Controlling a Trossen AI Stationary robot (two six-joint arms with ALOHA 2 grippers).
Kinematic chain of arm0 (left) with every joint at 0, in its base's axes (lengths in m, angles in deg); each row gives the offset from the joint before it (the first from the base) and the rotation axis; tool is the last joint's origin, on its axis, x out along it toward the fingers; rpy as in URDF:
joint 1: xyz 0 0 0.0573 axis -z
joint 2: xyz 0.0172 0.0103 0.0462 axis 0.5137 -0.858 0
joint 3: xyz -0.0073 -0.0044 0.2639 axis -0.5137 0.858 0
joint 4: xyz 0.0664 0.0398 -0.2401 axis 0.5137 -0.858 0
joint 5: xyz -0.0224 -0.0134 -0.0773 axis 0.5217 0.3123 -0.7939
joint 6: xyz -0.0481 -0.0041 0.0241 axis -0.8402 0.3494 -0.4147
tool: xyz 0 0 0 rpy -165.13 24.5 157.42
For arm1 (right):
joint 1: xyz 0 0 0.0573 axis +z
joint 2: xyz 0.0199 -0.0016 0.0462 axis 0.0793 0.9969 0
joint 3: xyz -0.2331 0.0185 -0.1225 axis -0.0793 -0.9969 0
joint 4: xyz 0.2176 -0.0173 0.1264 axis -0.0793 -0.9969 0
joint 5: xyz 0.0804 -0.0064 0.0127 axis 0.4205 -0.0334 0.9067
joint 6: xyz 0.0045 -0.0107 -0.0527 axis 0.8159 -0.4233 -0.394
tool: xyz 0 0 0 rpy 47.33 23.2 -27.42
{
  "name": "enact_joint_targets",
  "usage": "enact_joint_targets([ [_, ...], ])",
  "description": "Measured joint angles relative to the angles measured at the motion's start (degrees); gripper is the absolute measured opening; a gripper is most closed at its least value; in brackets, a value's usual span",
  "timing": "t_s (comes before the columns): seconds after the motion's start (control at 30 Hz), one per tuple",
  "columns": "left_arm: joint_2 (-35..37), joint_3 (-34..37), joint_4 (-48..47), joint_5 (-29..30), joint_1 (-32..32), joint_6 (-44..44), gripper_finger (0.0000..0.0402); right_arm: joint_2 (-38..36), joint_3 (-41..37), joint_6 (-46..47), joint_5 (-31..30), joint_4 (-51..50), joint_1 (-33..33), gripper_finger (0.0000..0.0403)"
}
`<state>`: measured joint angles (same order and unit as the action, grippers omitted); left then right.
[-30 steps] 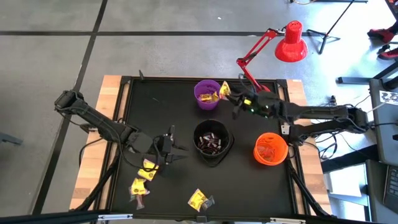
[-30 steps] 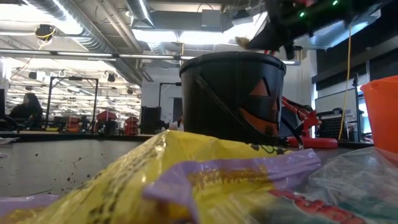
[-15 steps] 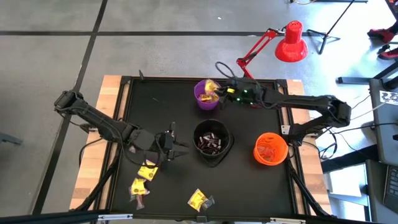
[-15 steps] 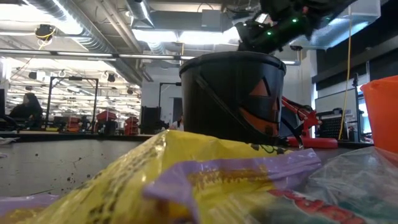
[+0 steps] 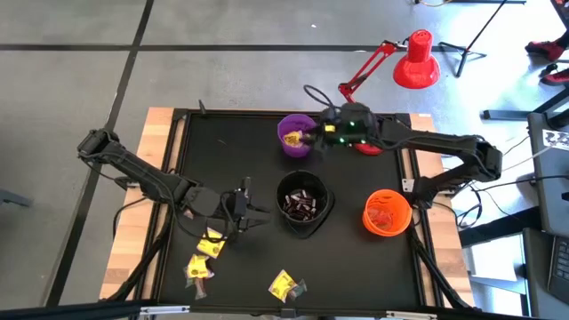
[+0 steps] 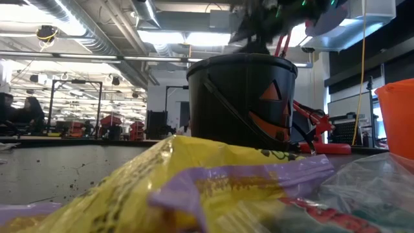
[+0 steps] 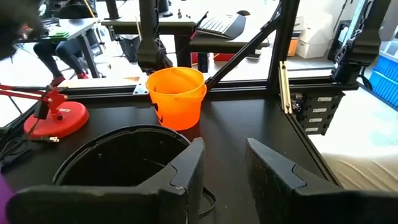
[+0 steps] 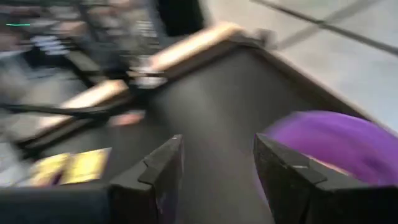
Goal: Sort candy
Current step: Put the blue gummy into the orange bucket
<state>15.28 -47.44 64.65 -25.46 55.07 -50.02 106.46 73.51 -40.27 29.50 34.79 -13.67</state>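
Nearest the front edge of the black tabletop point(image 5: 240, 147), a yellow wrapped candy piece point(image 5: 283, 284) lies alone, with two more yellow-and-purple wrapped pieces point(image 5: 203, 255) grouped toward the left front corner. The left end effector point(image 5: 252, 216) hovers low just beyond that group, so the nearest pieces lie behind and to the outer side of its fingers, which point toward the tall black plastic bucket point(image 5: 304, 203) holding dark wrapped candy. Its fingers stand a little apart with nothing between them, as the left wrist view shows. This arm is clearly the nearer one for the loose pieces; I judge it must turn or back off to reach them, and the tabletop around them lies open up to the raised front rim.

Right of the black bucket stands the small orange plastic bucket point(image 5: 387, 213). Farthest back, the right end effector point(image 5: 313, 138) hangs at the rim of the round purple plastic bowl point(image 5: 296, 135), which holds yellow candy; its fingers are spread and hold nothing. A red desk lamp point(image 5: 413, 60) stands near the back edge of the tabletop.
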Motion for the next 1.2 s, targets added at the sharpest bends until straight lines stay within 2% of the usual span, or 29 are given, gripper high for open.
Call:
enact_joint_targets([
  [0.07,0.0,0.0,-0.03,0.0,-0.04,0.0,0.0105,-2.0,0.94,0.01,2.08,-0.05,3.24,0.0181],
  [0.13,0.0,0.0,-0.02,0.06,-0.04,0.0,0.0105,-3.77,2.05,-0.52,1.58,-0.06,7.97,0.017],
  [0.4,0.0,0.0,-0.01,1.51,-0.04,-0.02,0.0105,-5.04,6.71,-6.07,-11.33,0.52,29.74,0.0136],
  [0.53,0.0,0.0,0.25,1.55,-0.04,-0.04,0.0105,-3.26,6.94,-5.87,-16.67,0.29,37.11,0.0131],
  [0.63,0.0,0.0,0.39,1.59,-0.04,-0.16,0.0105,-1.48,6.94,-4.46,-16.32,-0.17,40.46,0.0131],
  [0.73,0.0,0.0,1.32,1.77,-0.04,-1.26,0.0105,0.72,6.94,-4.98,-12.09,-0.2,43.02,0.0131],
  [0.83,0.0,0.0,4.23,1.4,-0.04,-1.26,0.0105,3.86,6.94,-5.08,-12.44,-0.26,44.9,0.0131],
  [1.2,0.0,0.0,6.38,1.07,-0.57,-1.03,0.0105,15.06,6.9,-4.05,-9.15,-0.56,47.39,0.0131],
])
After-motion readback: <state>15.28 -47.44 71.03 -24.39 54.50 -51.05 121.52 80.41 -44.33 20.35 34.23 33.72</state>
